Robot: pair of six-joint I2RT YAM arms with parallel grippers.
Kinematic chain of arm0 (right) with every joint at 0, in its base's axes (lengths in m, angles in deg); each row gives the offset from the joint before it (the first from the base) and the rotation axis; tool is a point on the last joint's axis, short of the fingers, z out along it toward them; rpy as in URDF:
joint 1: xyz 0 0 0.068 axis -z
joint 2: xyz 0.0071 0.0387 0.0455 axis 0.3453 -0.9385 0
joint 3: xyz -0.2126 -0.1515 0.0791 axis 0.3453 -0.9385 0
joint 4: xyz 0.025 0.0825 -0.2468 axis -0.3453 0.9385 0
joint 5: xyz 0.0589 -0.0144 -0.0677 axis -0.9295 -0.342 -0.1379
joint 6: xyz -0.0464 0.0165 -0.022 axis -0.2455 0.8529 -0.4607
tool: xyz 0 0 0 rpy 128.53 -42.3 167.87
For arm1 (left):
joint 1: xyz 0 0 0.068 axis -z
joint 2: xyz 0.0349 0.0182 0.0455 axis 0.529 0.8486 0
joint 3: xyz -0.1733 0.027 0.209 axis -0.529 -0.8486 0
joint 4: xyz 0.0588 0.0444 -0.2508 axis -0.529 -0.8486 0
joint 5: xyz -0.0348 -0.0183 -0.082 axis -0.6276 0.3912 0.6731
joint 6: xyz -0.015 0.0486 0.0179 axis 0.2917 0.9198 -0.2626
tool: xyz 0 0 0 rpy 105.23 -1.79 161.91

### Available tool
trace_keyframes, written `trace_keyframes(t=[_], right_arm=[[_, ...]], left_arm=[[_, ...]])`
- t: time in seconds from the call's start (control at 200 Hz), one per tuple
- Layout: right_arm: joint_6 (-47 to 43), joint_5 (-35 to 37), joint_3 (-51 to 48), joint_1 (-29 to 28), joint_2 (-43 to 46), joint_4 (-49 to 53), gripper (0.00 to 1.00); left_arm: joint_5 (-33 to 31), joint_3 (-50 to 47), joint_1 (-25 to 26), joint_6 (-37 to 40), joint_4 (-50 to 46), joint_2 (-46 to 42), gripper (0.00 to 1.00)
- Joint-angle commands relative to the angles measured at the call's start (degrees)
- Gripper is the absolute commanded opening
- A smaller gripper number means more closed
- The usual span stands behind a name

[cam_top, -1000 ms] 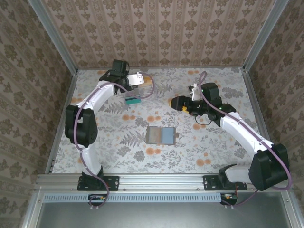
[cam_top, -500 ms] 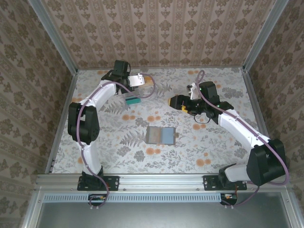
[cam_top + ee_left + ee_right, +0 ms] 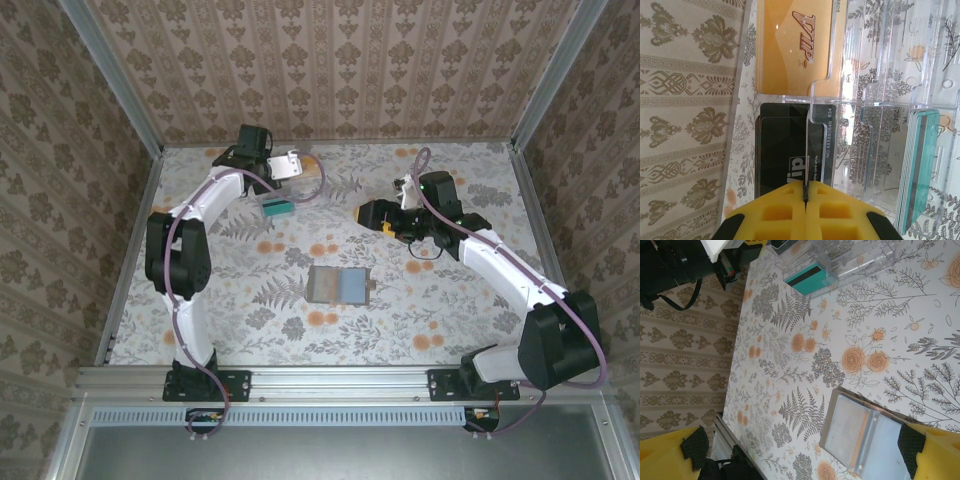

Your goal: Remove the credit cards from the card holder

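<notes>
2 panels of the card holder point(image 3: 340, 285) lie open and flat on the flowered table point(image 3: 450, 320), near its middle and well apart from both of your grippers. Your right gripper point(image 3: 372, 213) hangs beyond the holder with its yellow fingers point(image 3: 935, 450) spread wide; in the right wrist view the holder point(image 3: 862, 435) sits low in the gap between them, closer to the right-hand finger, untouched. Its pale pocket faces may hold a card, but you cannot tell from here. Your left gripper point(image 3: 805, 207) is at the far left, fingers pressed together over the clear tray point(image 3: 890, 75), just above a black card point(image 3: 785, 150), with a gold card point(image 3: 790, 45) beyond and 1 stack of teal cards point(image 3: 920, 160) beside.
</notes>
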State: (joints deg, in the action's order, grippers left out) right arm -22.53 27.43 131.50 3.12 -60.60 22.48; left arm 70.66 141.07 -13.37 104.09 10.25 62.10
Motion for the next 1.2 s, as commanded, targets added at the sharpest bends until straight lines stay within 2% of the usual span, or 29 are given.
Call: trace_keyframes(t=[0.0,0.18,0.25,0.555,0.645,0.99,1.19], right_arm=[[-0.17,-0.15,1.15,0.23,-0.86,-0.10,1.00],[0.03,-0.39,1.14,0.32,-1.15,-0.48,1.00],[0.13,-0.48,1.15,0.34,-1.16,-0.61,1.00],[0.44,-0.78,0.95,0.33,-1.15,-0.81,1.00],[0.59,-0.83,0.87,0.36,-1.23,-0.98,1.00],[1.37,-1.47,0.47,0.30,-1.24,-2.11,1.00],[1.72,-1.58,0.34,0.30,-1.24,-2.39,1.00]], left_arm=[[2.63,2.31,-1.16,-1.10,-3.01,1.32,0.05],[1.80,2.33,-1.26,-1.07,-2.68,2.02,0.16],[1.15,2.23,-1.34,-1.15,-2.08,2.20,0.24],[-1.72,2.21,-1.44,-1.44,0.94,2.99,0.26],[-2.70,2.32,-1.43,-1.87,2.24,3.05,0.34],[-6.24,3.39,-1.64,-3.04,5.28,4.02,0.34],[-5.79,3.61,-1.69,-4.15,5.46,4.13,0.36]])
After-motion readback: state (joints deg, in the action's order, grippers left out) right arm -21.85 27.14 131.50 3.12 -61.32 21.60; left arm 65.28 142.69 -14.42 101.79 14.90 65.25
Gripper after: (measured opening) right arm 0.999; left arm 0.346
